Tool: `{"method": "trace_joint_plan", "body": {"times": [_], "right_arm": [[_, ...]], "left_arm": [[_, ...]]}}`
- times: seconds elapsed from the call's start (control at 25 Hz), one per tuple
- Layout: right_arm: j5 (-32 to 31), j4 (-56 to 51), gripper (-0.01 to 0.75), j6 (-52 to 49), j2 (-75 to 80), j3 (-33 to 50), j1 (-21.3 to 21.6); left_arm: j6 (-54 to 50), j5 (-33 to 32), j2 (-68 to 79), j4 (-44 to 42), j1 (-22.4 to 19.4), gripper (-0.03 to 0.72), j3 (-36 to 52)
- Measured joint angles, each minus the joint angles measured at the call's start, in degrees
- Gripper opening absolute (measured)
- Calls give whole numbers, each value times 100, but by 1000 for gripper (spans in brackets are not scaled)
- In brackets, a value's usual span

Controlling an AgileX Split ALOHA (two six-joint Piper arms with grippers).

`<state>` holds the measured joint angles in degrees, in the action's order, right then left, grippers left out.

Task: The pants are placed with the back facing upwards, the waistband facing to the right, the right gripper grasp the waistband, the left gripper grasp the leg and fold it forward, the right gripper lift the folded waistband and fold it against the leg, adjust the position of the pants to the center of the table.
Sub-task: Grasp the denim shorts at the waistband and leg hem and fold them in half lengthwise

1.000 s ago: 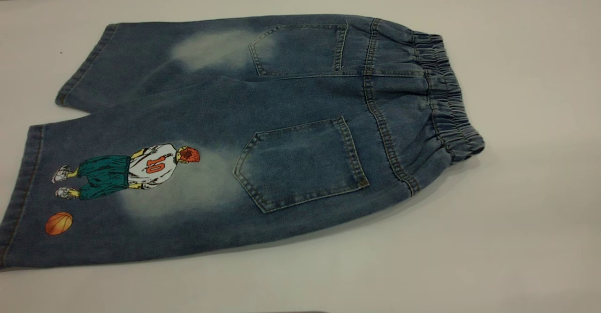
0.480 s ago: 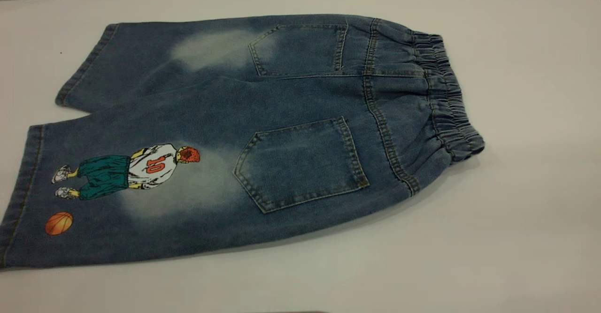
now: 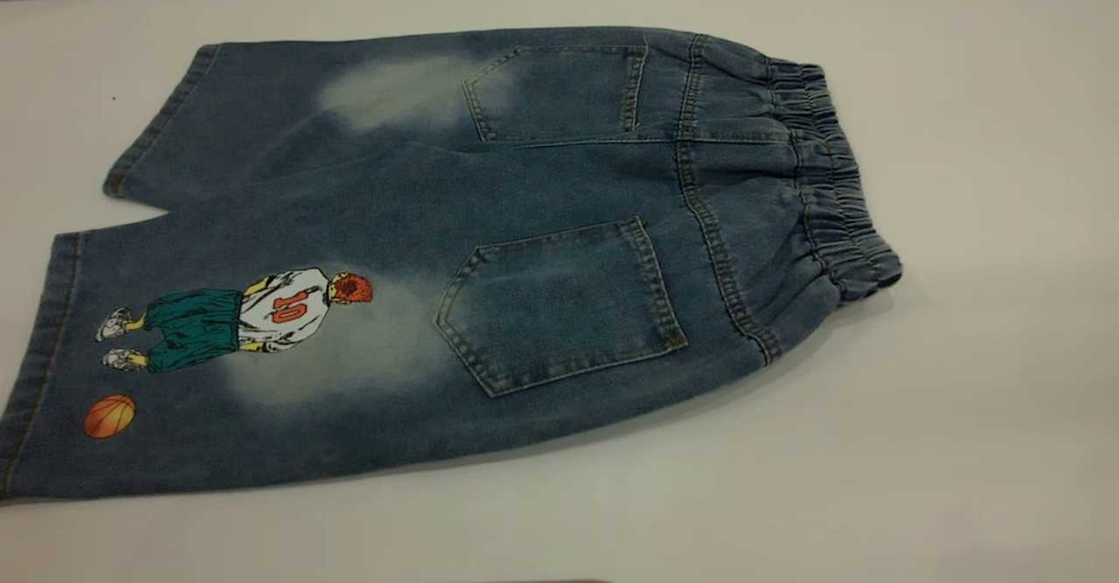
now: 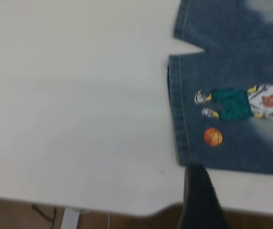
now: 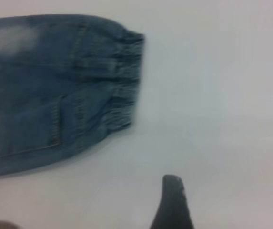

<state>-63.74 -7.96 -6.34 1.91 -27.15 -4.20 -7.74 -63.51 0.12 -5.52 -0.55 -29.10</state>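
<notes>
While the pants point(image 3: 455, 242) lie flat and unfolded on the table point(image 3: 962, 443), back side up, you can take them as your landmark for everything else.

At their left end you see the two leg hems; the far leg point(image 3: 262, 120) stops a little short of the near leg point(image 3: 218, 364), with a small notch of bare tabletop between the two hems. On the near leg, close to its hem, sits the print of the basketball player point(image 3: 236, 316) numbered 10, and the orange ball point(image 3: 110, 415) lies just beside the player's feet, nearer the hem corner.

In the left wrist view you find the left gripper point(image 4: 200, 200) just off the near leg's hem corner, over bare table and apart from the cloth. Only one dark finger shows, so you cannot tell how its claw stands.

Moving right along the pants, you pass the two back patch pockets, the far pocket point(image 3: 555, 93) and the near pocket point(image 3: 559, 303).

At the right end the puckered waistband point(image 3: 830, 181) faces right.

The right gripper point(image 5: 172, 202) hangs beyond the waistband over bare table, well apart from the denim. Again you see a single dark finger, so its claw cannot be judged.
</notes>
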Motion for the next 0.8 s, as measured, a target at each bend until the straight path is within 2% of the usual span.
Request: {"method": "trace_joint_plan", "body": {"times": [0.2,0.28,0.44,0.56,0.68,0.8], "right_arm": [[795,-613,476,158,1141,-55,0],[1233,-891,476,415,1699,-61,0],[1711,-1397,485,1101,2911,-61,0],[2064,-1775,533,1602,3795,-61,0],[2452,-2178,600,1885,4718,-61,0],[2737,-2762,629,2135,5678,-61,0]], "left_arm": [[150,492,1195,0,0,391,-388],[345,747,1943,18,0,391,-565],[717,1332,3190,357,0,391,-871],[1333,1752,4033,801,0,399,-911],[2089,1986,4802,1286,0,443,-911],[2662,2244,5555,1872,0,493,-911]]}}
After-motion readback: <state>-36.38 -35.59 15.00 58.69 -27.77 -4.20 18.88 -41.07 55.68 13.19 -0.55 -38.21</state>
